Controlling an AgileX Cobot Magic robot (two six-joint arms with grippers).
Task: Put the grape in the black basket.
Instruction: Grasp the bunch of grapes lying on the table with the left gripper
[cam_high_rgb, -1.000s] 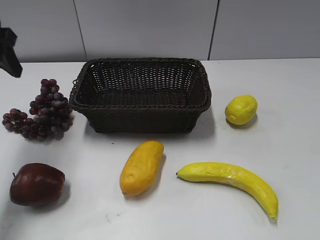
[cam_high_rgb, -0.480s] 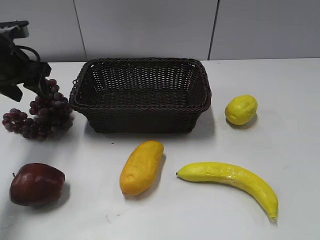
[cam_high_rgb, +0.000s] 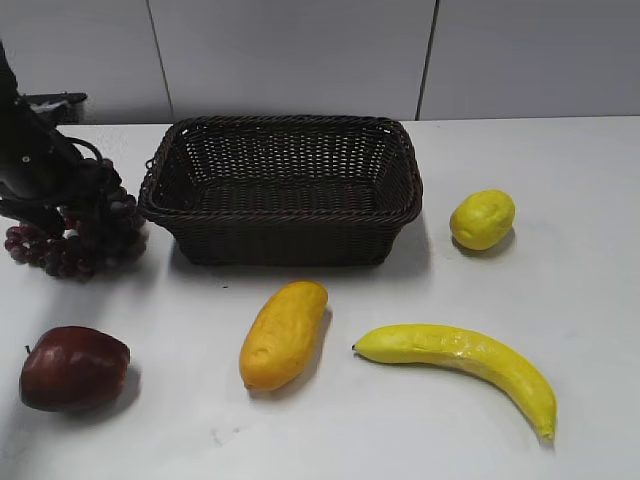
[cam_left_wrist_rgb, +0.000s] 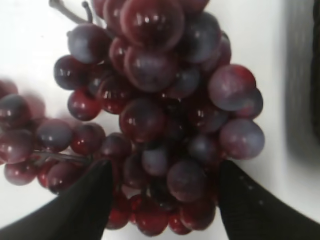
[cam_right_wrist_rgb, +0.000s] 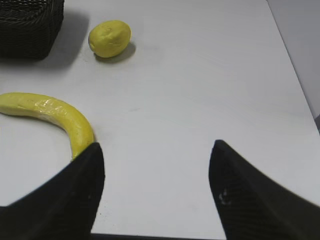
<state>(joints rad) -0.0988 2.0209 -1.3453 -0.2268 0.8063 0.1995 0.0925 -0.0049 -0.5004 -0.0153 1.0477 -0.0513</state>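
Note:
The grape, a dark purple-red bunch, lies on the white table just left of the black basket. My left gripper is down over the bunch and hides part of it. In the left wrist view the grape fills the frame and my left gripper is open, one finger on each side of the bunch's near end. The basket is empty. My right gripper is open and empty above bare table; it does not show in the exterior view. A corner of the basket shows at its top left.
A dark red apple lies front left. A yellow-orange oblong fruit lies in front of the basket. A banana lies front right, also in the right wrist view. A lemon sits right of the basket.
My left arm has come in from the left edge and dropped onto the grape bunch, now covering its back and middle part. The fruit and the basket have not moved.

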